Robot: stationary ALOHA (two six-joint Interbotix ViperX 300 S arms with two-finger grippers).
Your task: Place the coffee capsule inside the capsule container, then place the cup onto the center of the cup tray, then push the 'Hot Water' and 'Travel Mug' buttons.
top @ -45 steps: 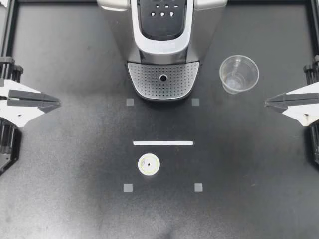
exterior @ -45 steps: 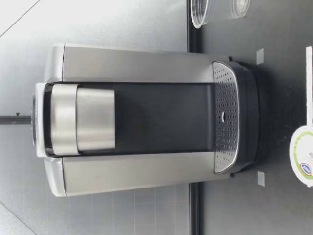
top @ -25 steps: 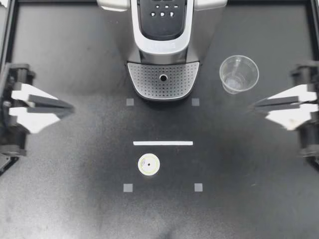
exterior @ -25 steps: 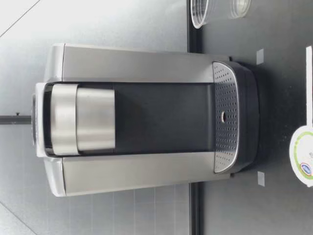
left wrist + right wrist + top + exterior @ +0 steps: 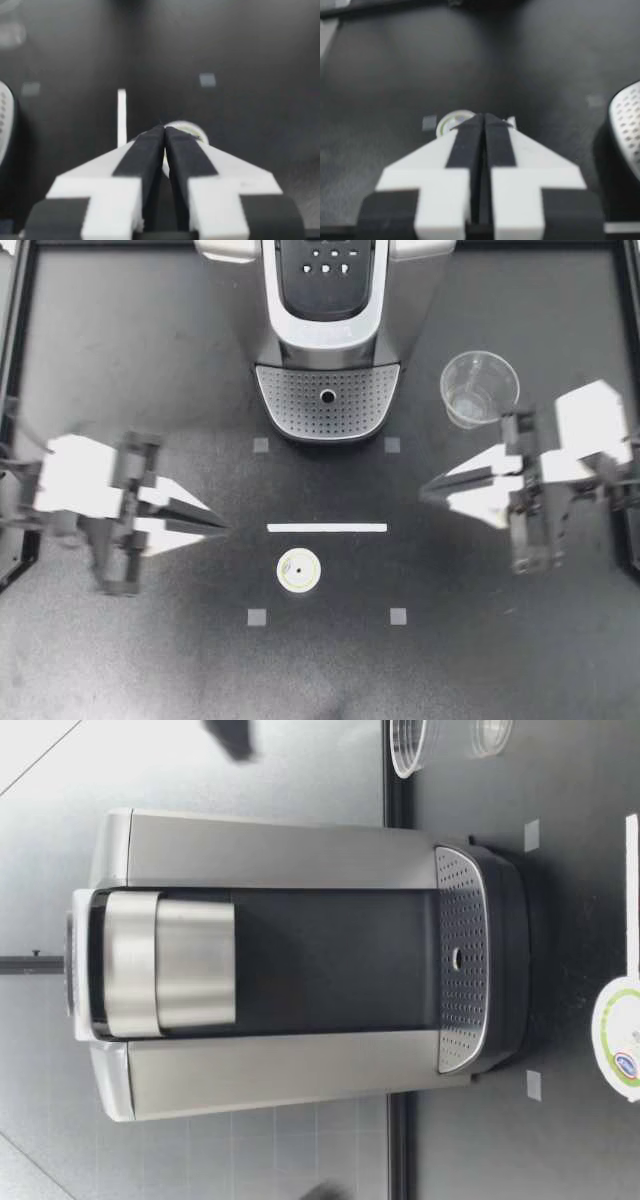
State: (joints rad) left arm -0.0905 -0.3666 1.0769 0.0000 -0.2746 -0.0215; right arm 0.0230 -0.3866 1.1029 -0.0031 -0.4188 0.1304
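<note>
A white, green-rimmed coffee capsule lies on the black table just in front of a white tape strip. The clear plastic cup stands upright to the right of the coffee machine, whose perforated cup tray is bare. My left gripper is slightly open and empty, its tips a short way left of the capsule. My right gripper is slightly open and empty, below the cup and right of the strip. Both wrist views show the capsule just beyond the fingertips.
The machine's buttons sit on its top panel at the back. Small grey square markers lie on the table around the capsule. In the low view the capsule lies near the camera, before the tray.
Both arms have swung in from the table's sides toward the middle, the left toward the capsule, the right to below the cup. Capsule and cup have not moved.
</note>
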